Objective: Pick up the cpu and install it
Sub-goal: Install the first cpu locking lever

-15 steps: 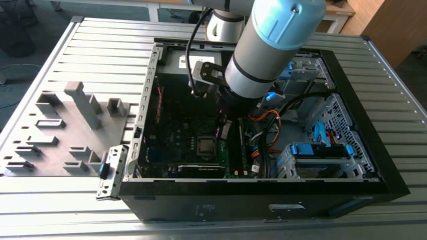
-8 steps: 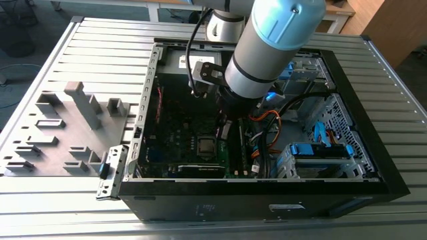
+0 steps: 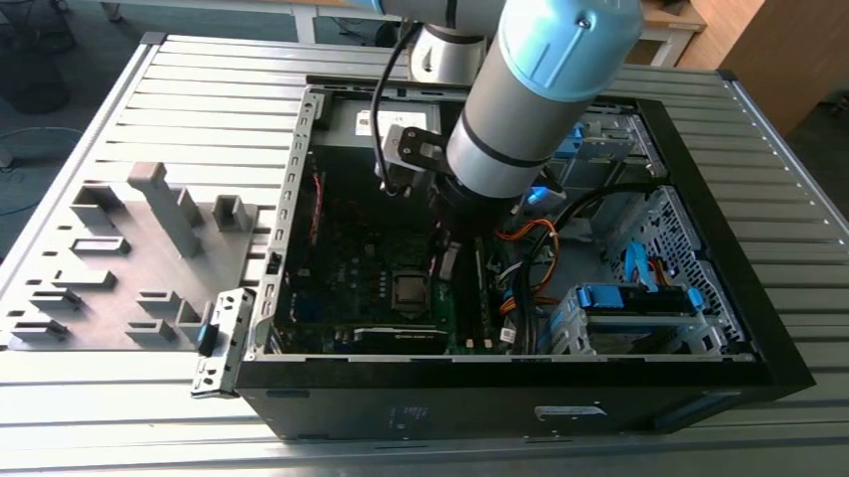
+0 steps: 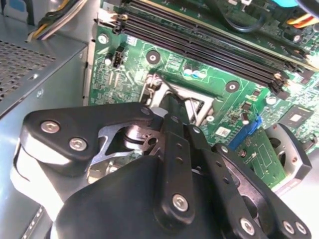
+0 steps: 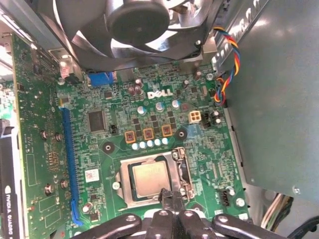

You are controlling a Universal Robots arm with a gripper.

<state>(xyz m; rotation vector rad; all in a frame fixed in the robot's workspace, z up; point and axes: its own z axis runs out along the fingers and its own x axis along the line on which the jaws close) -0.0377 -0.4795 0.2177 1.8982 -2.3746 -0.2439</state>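
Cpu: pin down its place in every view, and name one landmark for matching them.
Exterior view: cpu, a small grey square mid-motherboard, beneath the arm's end.
First wrist view: cpu lies in the socket frame, right beside the gripper.
Second wrist view: cannot make it out; the gripper covers most of the socket.
Shared landmark: the metal socket frame.

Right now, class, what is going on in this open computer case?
A robot arm reaches down into an open computer case that lies on a slatted metal table. Its gripper sits low over the green motherboard, right at the edge of the processor socket. The cpu already lies flat in that socket, its silvery top showing in the first wrist view. A grey tray stands beside the case.
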